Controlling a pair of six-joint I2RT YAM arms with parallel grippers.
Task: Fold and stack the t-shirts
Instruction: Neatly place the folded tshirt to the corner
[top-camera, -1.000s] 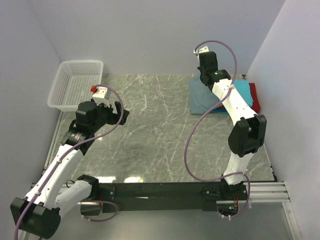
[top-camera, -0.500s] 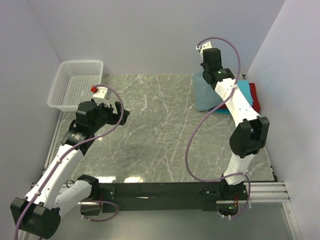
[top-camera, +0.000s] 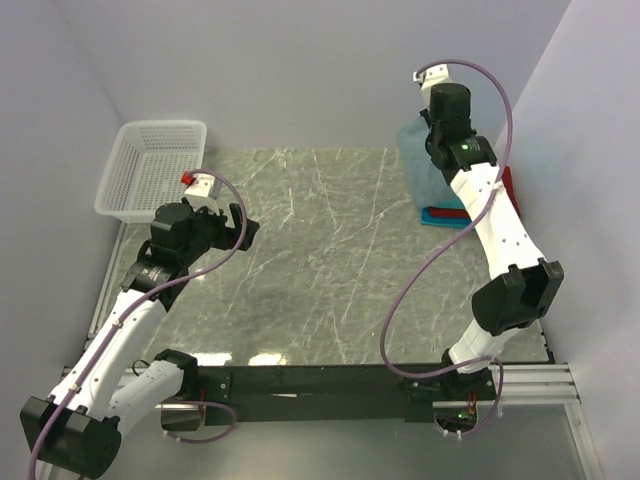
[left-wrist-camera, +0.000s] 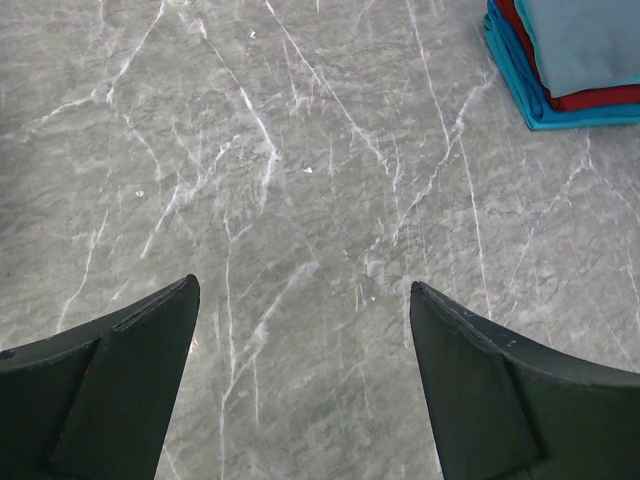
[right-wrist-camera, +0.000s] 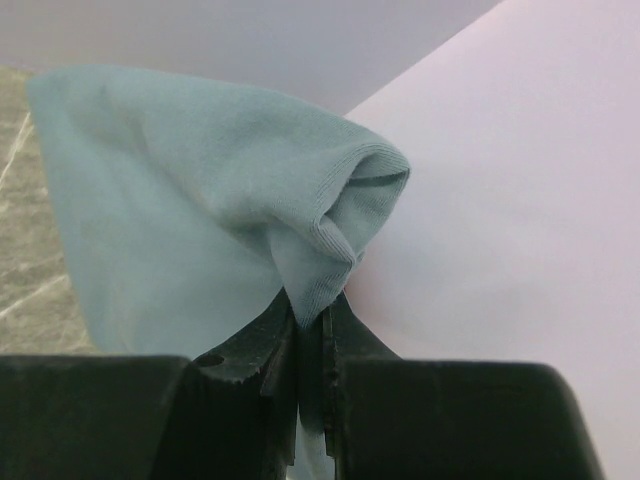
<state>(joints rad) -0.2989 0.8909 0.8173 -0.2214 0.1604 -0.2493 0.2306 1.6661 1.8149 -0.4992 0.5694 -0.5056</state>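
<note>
Grey-blue tee (top-camera: 418, 165) is dangling from the right hand (top-camera: 433, 135) up at the table's (top-camera: 300, 260) far right corner, just over the folded stack (top-camera: 440, 214), and the left hand (top-camera: 240, 228) sits wide open near the white basket (top-camera: 155, 165). Left wrist view: spread fingers (left-wrist-camera: 120, 390) above marble, with the turquoise shirt (left-wrist-camera: 520, 95) and red shirt (left-wrist-camera: 595, 98) stacked top right. Right wrist view: the hand's pinched tight on a bunched fold of the tee.
</note>
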